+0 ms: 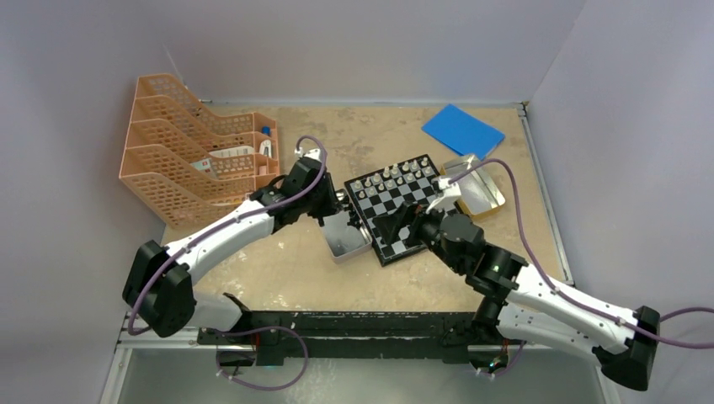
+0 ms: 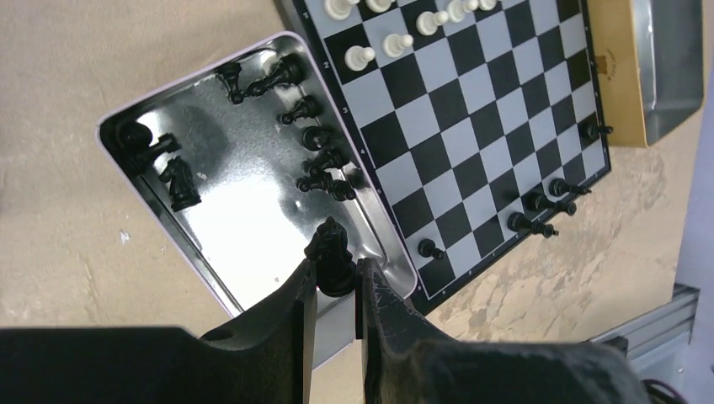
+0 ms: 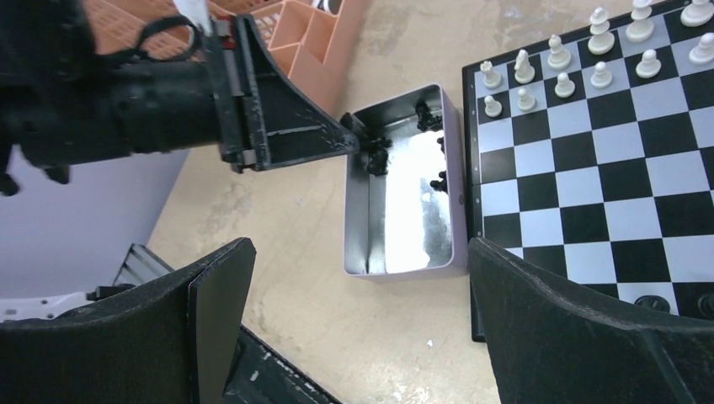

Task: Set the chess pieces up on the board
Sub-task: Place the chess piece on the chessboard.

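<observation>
Because our left gripper [image 2: 335,276] barely pinches a tiny black chess piece [image 2: 329,242] over the silver metal tin [image 2: 244,227], we may drop it; our right gripper [image 3: 358,273] gapes wide.

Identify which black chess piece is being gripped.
The black piece pinched between the left gripper's fingers, over one end of the tin. The others lie loose in the tin or stand on the board.
</observation>
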### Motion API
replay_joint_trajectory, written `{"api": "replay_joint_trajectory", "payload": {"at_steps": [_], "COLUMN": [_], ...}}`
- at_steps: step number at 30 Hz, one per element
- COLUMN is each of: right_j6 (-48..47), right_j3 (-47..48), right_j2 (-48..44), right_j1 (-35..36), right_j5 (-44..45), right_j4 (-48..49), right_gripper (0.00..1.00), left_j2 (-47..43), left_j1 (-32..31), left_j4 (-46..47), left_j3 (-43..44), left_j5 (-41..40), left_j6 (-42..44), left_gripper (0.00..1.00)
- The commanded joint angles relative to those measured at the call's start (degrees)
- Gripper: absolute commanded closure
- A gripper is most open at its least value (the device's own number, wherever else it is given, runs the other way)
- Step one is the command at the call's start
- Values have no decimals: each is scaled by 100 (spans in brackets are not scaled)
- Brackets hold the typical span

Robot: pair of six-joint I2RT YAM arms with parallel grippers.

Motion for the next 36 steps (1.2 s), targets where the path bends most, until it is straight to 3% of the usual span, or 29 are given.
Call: {"api": "replay_joint_trajectory", "payload": {"at_steps": [1,4,11,14,20,22,28,36], "right_j6": [-45,-125,-150,-147,-436,-498,-510,-569], "right_j3": [299,431,538,711,1110,1160,1080,1152], "right_j2": [363,643,1231,1492,1864,1855,1629,2023], "right_j1": [-111,-406,-1789,-1977,-2194,-2231,-2256,-2256], "right_j5": [-137,-581,-2694,-3230,-4155,-4340,-4650,-4942], "right_j4": [718,915,1600,1679,1408,1255,1014,759], "right_gripper": [1,1,5,8,20,26,56,60], "left_j2": [-343,-581,-1500,-1629,-1372,-1255,-978,-984], "left_j1": [22,16,21,21,21,18,17,20], "left_j4": [456,473,1763,2342,2884,2922,2635,2657], "left_j3": [-80,-191,-1027,-1248,-1285,-1255,-1058,-1121], "left_j5": [131,400,1559,2029,3728,3885,4518,4547], "left_j6": [1019,1423,2334,2833,4271,4493,5418,5735], "left_gripper": [100,100,100,100,100,100,100,100]}}
